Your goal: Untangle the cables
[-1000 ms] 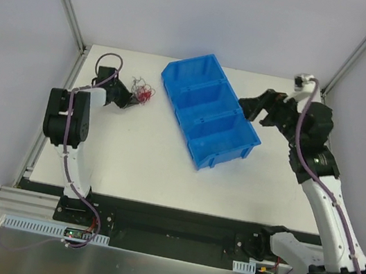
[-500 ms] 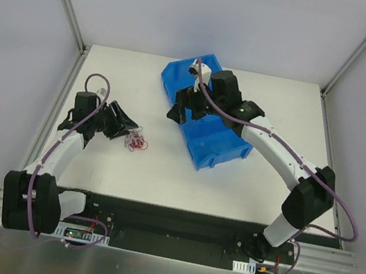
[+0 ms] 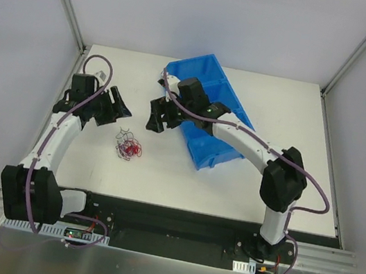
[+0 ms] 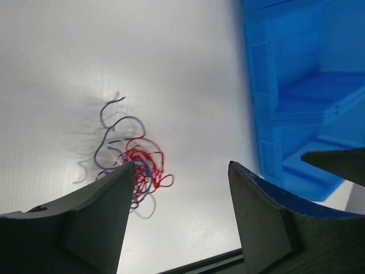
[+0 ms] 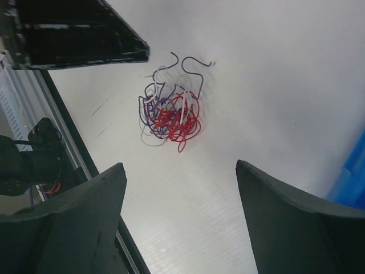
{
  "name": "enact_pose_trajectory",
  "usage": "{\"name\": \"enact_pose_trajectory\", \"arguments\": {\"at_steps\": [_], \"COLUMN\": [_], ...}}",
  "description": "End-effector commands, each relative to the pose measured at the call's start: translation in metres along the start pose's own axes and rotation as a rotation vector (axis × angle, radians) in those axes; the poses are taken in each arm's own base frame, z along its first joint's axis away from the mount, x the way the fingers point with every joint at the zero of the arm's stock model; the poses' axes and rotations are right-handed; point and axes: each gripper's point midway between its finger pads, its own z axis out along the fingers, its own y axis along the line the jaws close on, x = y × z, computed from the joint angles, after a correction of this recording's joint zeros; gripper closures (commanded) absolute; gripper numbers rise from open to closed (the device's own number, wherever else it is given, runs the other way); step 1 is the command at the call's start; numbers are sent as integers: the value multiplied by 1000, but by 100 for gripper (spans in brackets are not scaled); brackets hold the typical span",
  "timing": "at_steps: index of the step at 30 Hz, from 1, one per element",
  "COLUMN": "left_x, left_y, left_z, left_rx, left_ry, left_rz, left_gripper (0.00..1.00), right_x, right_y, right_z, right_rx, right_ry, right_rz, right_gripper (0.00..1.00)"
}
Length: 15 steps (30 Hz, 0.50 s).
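I note the left hand has let go and stands wide and empty, the cables lie knotted on the desk just ahead of it, and the right hand has swung in alongside, open and empty, so untangling looks barely begun.

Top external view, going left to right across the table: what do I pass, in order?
left gripper → cables, a loose tangle lying on the table → right gripper → blue bin

blue bin on white table
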Motion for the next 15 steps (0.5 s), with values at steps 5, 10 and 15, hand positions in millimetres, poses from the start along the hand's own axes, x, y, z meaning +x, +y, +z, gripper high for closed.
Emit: {"name": "enact_pose_trajectory", "arguments": {"at_steps": [5,10,15], "left_x": [-14,-23,-23], "left_y": [58,79,76], "left_z": [-11,-24,-21], "left_rx": [-254,-337,-251], "left_ry": [-49,-149,-136], "left_rz": [77,56,-11], "left_gripper": [34,35,36], "right_x": [-21,-9,-1], "right_y": [15,13,25], "right_z": [52,89,112], "right_rx": [23,25,5], "right_ry": [-80,-71,-41], "right_rz": [240,422,418], "right_gripper": [32,46,52]}}
